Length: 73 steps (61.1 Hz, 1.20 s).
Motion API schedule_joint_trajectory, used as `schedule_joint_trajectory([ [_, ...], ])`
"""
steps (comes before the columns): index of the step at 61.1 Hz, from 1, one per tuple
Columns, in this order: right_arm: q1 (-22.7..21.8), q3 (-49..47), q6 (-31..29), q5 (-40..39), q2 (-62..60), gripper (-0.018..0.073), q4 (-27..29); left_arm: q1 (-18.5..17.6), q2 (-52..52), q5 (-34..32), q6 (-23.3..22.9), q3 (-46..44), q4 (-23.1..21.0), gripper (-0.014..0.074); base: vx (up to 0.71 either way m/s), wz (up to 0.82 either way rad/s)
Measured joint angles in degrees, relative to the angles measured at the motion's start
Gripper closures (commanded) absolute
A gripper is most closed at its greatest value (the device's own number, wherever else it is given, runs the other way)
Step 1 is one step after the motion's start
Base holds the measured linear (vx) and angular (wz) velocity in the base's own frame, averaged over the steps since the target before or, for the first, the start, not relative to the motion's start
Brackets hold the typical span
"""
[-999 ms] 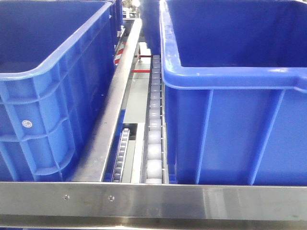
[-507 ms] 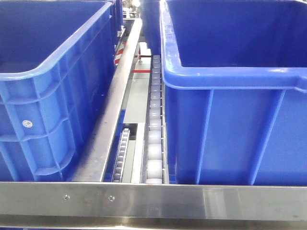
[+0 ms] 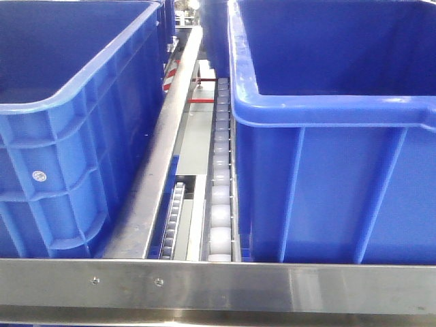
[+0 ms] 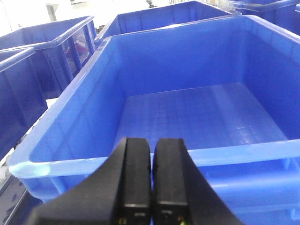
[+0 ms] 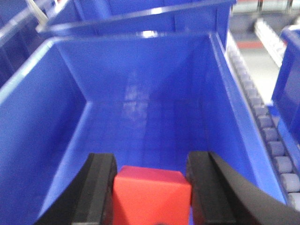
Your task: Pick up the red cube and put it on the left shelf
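The red cube (image 5: 151,194) sits between the two black fingers of my right gripper (image 5: 152,180), which is shut on it above a deep blue bin (image 5: 140,108). The cube fills the gap between the fingers. My left gripper (image 4: 151,154) is shut and empty, its fingers pressed together just in front of the near rim of another blue bin (image 4: 197,112). Neither gripper nor the cube shows in the front view. No shelf can be told apart in any view.
In the front view two large blue bins (image 3: 75,116) (image 3: 334,136) stand left and right, with a steel rail (image 3: 160,157) and a roller track (image 3: 219,184) between them. A steel bar (image 3: 218,283) crosses the front. More blue bins (image 4: 51,47) stand behind.
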Motion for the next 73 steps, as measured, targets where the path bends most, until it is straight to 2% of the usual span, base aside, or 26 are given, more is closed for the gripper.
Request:
schedule_joint_trajectory([
  [17, 1.48, -14.79, 0.0, 4.66, 21.51, 0.0496, 0.0, 0.0, 0.0, 0.0, 0.0, 0.0, 0.0, 0.0491, 0.0, 0.0],
  [22, 3.02, -18.08, -0.57, 6.53, 26.67, 0.0412, 0.0, 0.0, 0.0, 0.0, 0.0, 0.0, 0.0, 0.0491, 0.0, 0.0],
  [31, 6.08, -21.6, -1.86, 7.48, 33.67, 0.0131, 0.0, 0.0, 0.0, 0.0, 0.0, 0.0, 0.0, 0.0491, 0.0, 0.0],
  [37, 7.56, -22.36, -2.29, 7.48, 36.5, 0.0038, 0.0, 0.0, 0.0, 0.0, 0.0, 0.0, 0.0, 0.0491, 0.0, 0.0],
  [62, 8.13, -22.36, -2.41, 7.11, 37.93, 0.0051, 0.0, 0.0, 0.0, 0.0, 0.0, 0.0, 0.0, 0.0491, 0.0, 0.0],
  [67, 8.13, -21.65, -2.41, 7.11, 36.77, 0.012, 0.0, 0.0, 0.0, 0.0, 0.0, 0.0, 0.0, 0.0491, 0.0, 0.0],
  [73, 8.13, -20.23, -2.51, 6.98, 33.79, 0.0297, 0.0, 0.0, 0.0, 0.0, 0.0, 0.0, 0.0, 0.0491, 0.0, 0.0],
])
